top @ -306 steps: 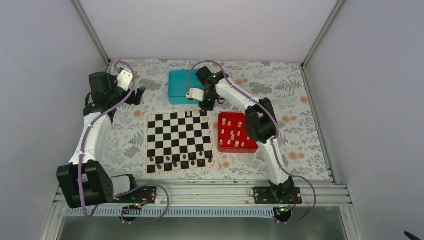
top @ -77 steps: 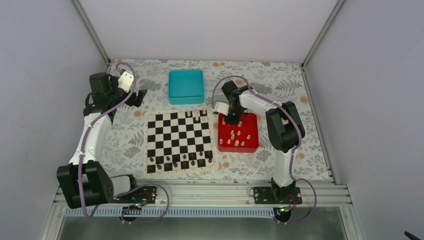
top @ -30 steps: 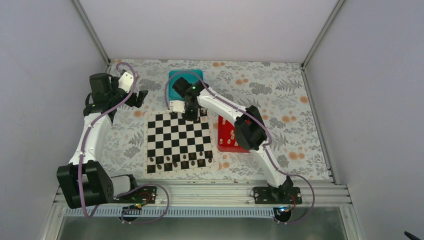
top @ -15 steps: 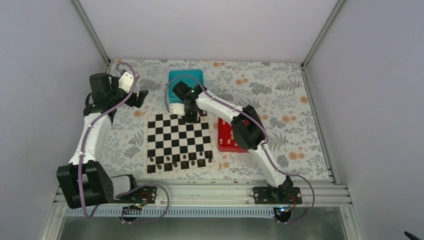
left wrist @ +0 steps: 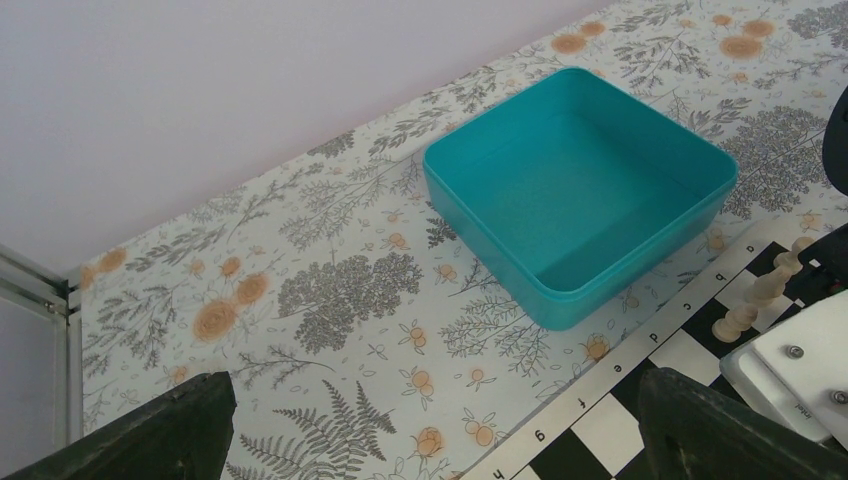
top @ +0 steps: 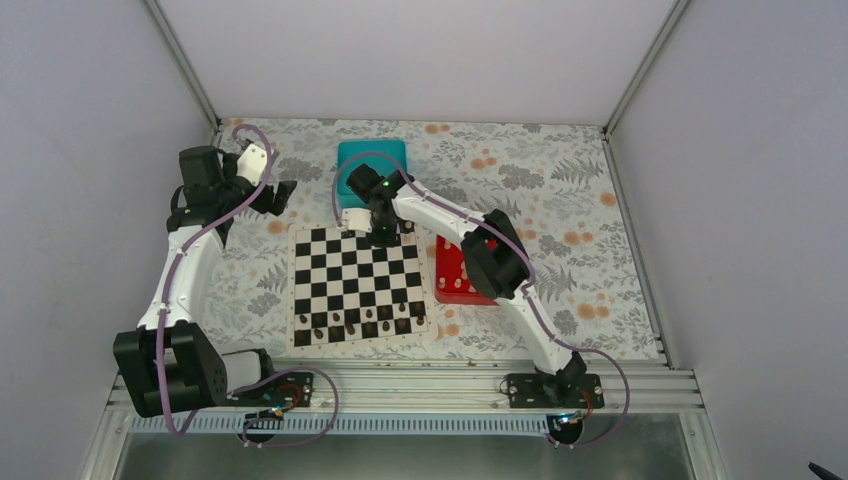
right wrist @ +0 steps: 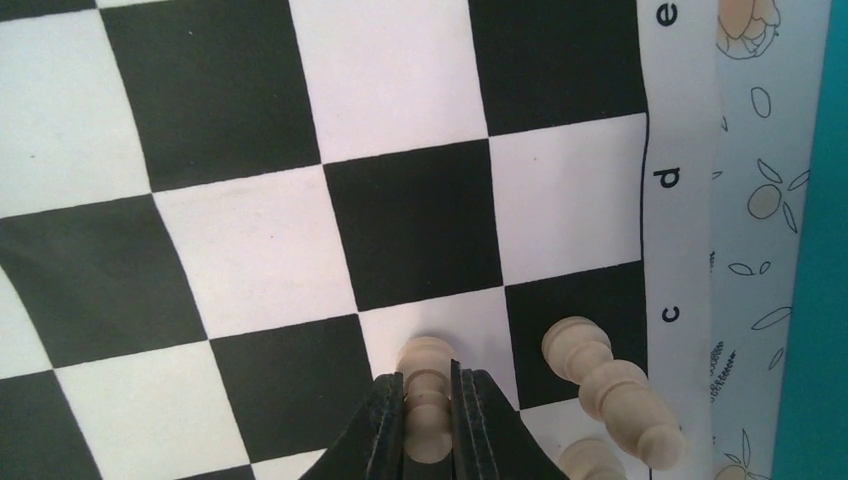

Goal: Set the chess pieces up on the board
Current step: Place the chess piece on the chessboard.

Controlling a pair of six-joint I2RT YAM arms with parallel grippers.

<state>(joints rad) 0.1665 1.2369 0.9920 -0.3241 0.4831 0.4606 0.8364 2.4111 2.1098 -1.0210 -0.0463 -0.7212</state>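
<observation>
A single pale piece (right wrist: 426, 352) is pinched upright between the fingers of the right claw (right wrist: 428, 385), which is closed on its stem. It is held at a white square of the board (right wrist: 250, 250), in the second row in from the board's far edge, level with the border letter c. Whether its base rests on the square cannot be told, since the fingers hide it. Just beside it, on the board's far edge row, neighbouring pale pieces (right wrist: 610, 390) are seen standing. Dark pieces (top: 360, 320) are lined along the board's near edge. Further pale pieces (top: 446, 284) can be made out in the red tray (top: 452, 296) to the right of the board, partly hidden by the arm. Beyond the board's far edge lies the teal box (left wrist: 580, 190), shown empty. The left claw (left wrist: 430, 420) is held wide open with nothing in it, off the board's far left corner above the table (left wrist: 330, 300). The step in hand is judged to be the placing of this piece on its square. What is called for next is a short lowering if the base is not yet down. A release with the piece kept upright is then needed, and a straight lift so that no neighbour is knocked over.
</observation>
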